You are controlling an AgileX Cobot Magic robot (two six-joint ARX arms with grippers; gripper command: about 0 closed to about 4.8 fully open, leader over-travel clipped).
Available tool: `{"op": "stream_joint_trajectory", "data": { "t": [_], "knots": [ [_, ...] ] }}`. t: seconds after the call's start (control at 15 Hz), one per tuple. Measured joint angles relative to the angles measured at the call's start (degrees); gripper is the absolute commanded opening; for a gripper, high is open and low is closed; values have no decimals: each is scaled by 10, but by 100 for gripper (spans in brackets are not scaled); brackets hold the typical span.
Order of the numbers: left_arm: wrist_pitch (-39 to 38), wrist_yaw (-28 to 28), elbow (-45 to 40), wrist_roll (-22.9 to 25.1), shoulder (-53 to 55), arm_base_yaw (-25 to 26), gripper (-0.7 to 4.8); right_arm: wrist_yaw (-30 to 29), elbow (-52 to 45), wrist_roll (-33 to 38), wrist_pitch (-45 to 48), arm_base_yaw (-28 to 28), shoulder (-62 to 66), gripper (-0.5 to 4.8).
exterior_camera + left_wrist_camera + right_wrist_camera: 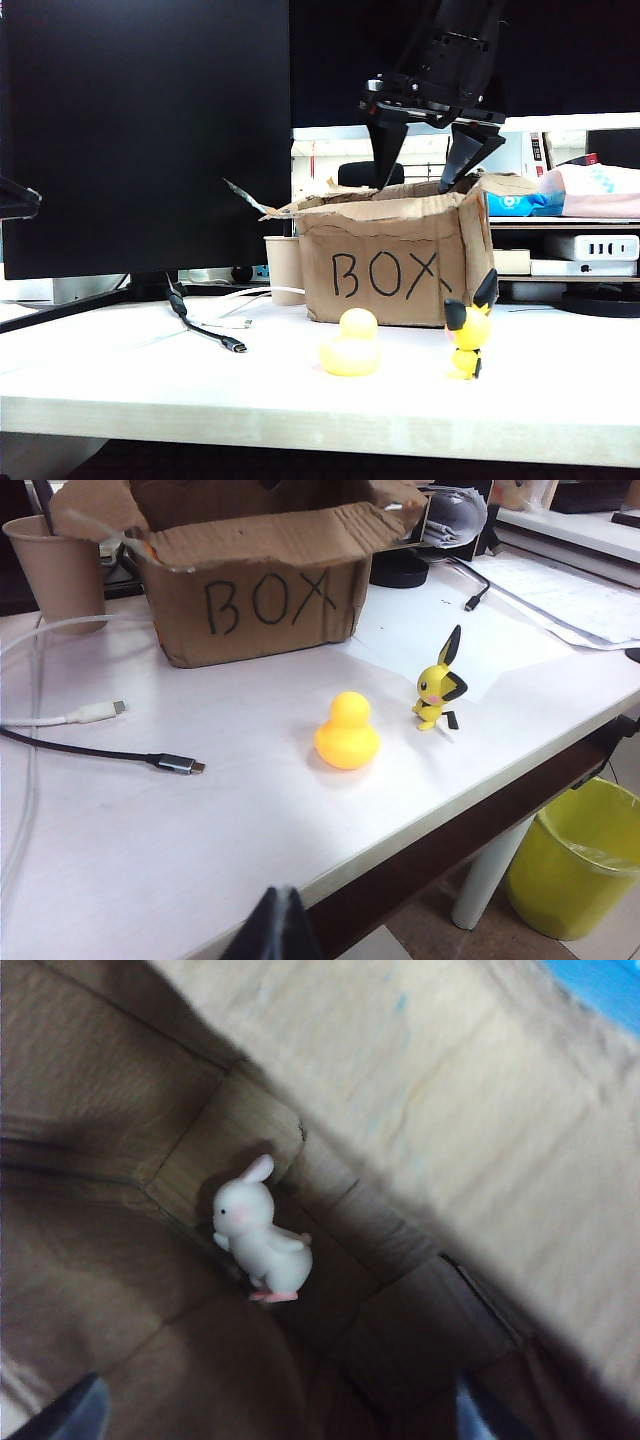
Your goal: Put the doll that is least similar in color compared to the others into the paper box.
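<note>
The white rabbit doll (260, 1235) lies alone on the floor of the paper box (450, 1110), touching neither finger. My right gripper (275, 1420) hangs open above it; the exterior view shows this gripper (418, 182) with fingers spread just over the open top of the paper box (390, 262). The doll is hidden there. In front of the box stand the yellow duck (350, 345) and the yellow figure with black ears (470, 330). My left gripper (278, 920) is shut and empty above the table's near edge, well short of the duck (347, 735), the figure (436, 685) and the box (250, 590).
A paper cup (283, 265) stands left of the box. A black cable (170, 763) and a white cable (95, 712) lie on the table to the left. A dark monitor (150, 130) rises behind. A yellow bin (580, 860) sits on the floor past the table edge.
</note>
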Motion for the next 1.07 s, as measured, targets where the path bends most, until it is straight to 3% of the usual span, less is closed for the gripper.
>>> {"op": "stream_joint_trajectory", "data": {
  "t": [0.33, 0.4, 0.6, 0.73, 1.07],
  "knots": [
    [0, 0, 0, 0, 0, 0, -5, 0, 0, 0, -1, 0, 0, 479],
    [0, 0, 0, 0, 0, 0, -5, 0, 0, 0, -1, 0, 0, 449],
    [0, 0, 0, 0, 0, 0, -5, 0, 0, 1, -4, 0, 0, 30],
    [0, 0, 0, 0, 0, 0, -5, 0, 0, -2, -13, 0, 0, -1],
    [0, 0, 0, 0, 0, 0, -5, 0, 0, -2, -13, 9, -15, -2]
  ]
}}
